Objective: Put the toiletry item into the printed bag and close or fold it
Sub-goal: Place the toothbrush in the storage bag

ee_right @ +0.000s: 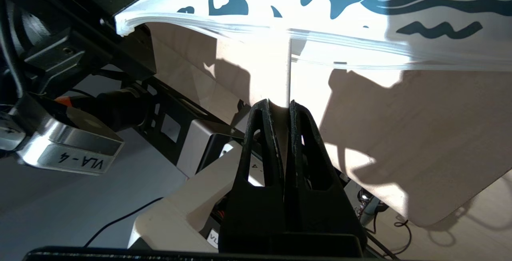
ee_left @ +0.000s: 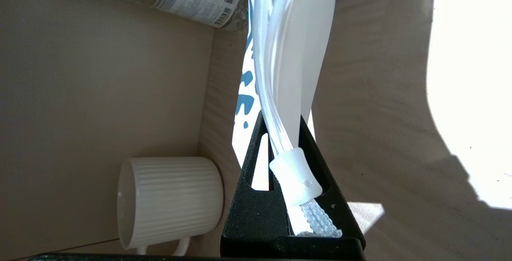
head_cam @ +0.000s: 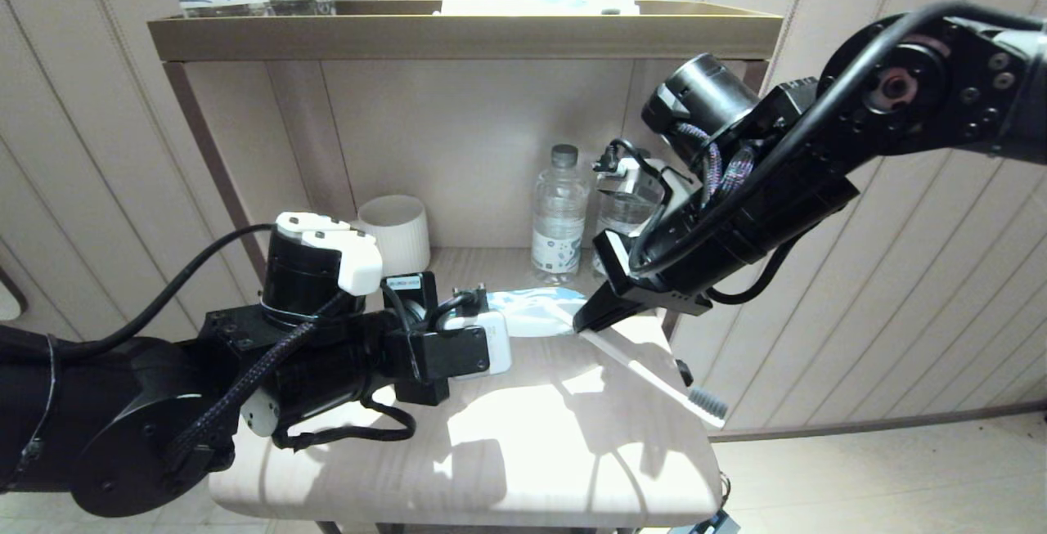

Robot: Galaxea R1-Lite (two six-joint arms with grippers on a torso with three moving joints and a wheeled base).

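White toothbrush point(head_cam: 654, 374) in R gripper point(head_cam: 590, 320), tip prob. at bag point(head_cam: 536, 311) mouth

A: Both arms matte black, joints round and drum-like. Left arm point(head_cam: 147, 403) has a white cap on its upright cylinder, a braided black cable and a smooth black loop beneath.

B: Right arm point(head_cam: 859, 133): silver screws ring the big round joint; purple-flecked braided cables and one thick black hose along it. Fingers point(ee_right: 260, 149)?

A: Black, textured, tapered, with slotted cut-outs. White camera housing at each wrist.
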